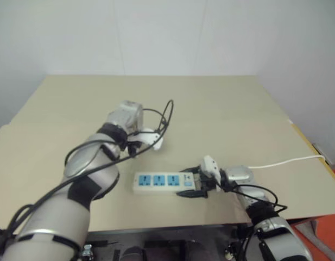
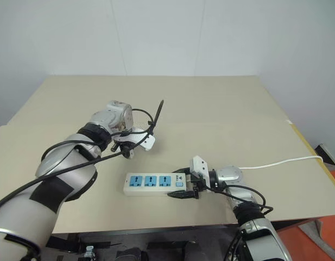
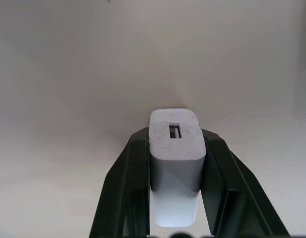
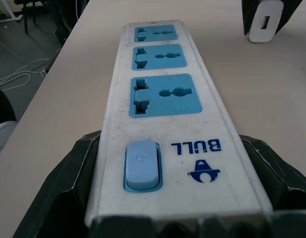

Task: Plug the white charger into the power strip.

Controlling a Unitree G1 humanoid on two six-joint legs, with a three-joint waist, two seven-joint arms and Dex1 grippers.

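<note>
Left gripper (image 3: pixel 175 198) pointing down, fingers (image 3: pixel 124 193) clamped on white charger (image 3: pixel 175 163) standing on tabletop (image 1: pixel 221 103), right gripper (image 4: pixel 177 198) fingers clamped on power strip (image 2: pixel 153 183) switch end, strip lying flat near charger

Place: a plain indoor test room, most like a robotics lab
Table (image 1: pixel 210 109): a bare beige top with a seam across it, pushed up to the wall
Wall (image 2: pixel 172 32): smooth, white and undecorated, with two faint vertical joints
Floor (image 4: pixel 24 54): grey and hard beside the table, in the right wrist view
Cables (image 4: pixel 16 74): loose pale leads lay on that floor
Furniture: dark legs of chairs or stands stood far back (image 4: pixel 43 12), too blurred to tell which
Corner: something orange-red (image 1: pixel 319 239) sat low beside the table's right edge
</note>
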